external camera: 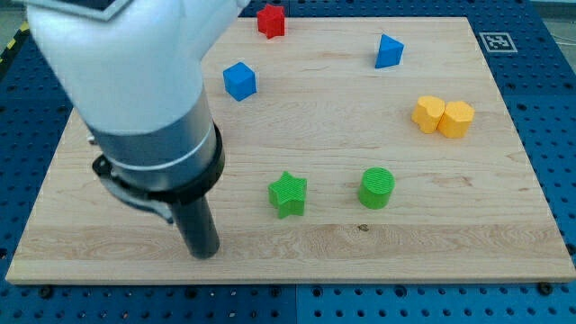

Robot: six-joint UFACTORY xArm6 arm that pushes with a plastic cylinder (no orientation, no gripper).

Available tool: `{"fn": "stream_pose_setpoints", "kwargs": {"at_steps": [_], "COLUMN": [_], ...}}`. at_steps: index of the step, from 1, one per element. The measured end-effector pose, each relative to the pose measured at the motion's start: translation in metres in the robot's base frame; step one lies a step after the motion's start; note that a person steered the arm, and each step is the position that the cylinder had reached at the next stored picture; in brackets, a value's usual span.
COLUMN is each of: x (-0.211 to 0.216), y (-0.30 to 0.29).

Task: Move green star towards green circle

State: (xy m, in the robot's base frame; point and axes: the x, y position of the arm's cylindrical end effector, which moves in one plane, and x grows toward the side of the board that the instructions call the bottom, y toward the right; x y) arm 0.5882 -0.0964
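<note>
My tip [203, 253] has no claw to open or close and sits left of the green star [288, 193], so next I think it pushes right toward the green circle [377, 188].

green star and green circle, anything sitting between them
Nothing: in the camera view, only bare board separates the green star from the green circle. My tip sits at the star's left, apart from it.

My tip [203, 253] sits at the lower left of the board [450, 243], left of the green star [288, 193]. The green circle [376, 188] stands near the star's right side.
</note>
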Motion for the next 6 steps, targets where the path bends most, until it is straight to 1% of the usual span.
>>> {"fn": "stream_pose_setpoints", "kwargs": {"at_steps": [1, 2, 4, 5, 6], "x": [-0.022, -0.028, -0.024, -0.032, -0.055], "y": [0.000, 0.005, 0.022, 0.022, 0.022]}}
